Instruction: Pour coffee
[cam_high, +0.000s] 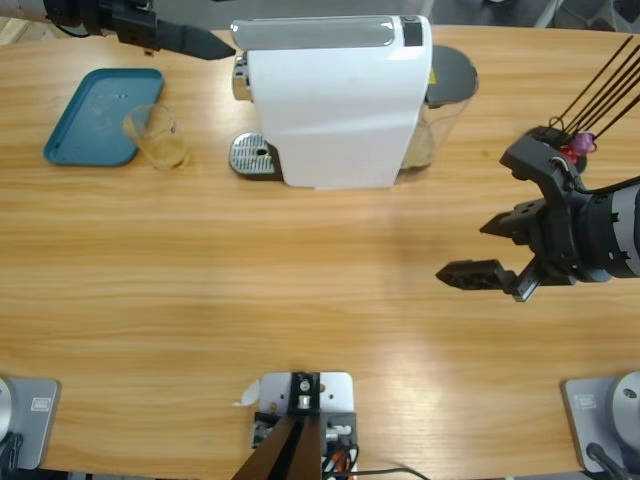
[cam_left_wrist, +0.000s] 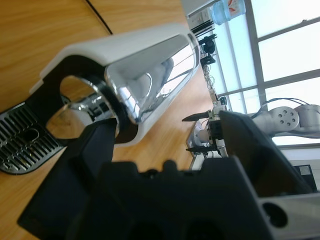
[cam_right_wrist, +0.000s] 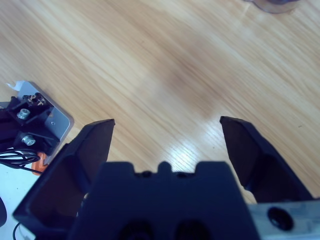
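Observation:
A white coffee machine stands at the back middle of the table, its chrome spout over a metal drip grate. A clear tumbler stands on the wood left of the grate, beside the tray, and not under the spout. It shows only a faint yellowish tint; the coffee is not in view. My left gripper comes in from the top left and is open, its jaws right at the machine's front top end. Far right, my right gripper hangs open over bare wood, holding nothing.
A teal tray lies at the back left. The machine's dark water tank sits on its right side. Thin dark sticks stand in a small holder at the upper right, behind the right arm.

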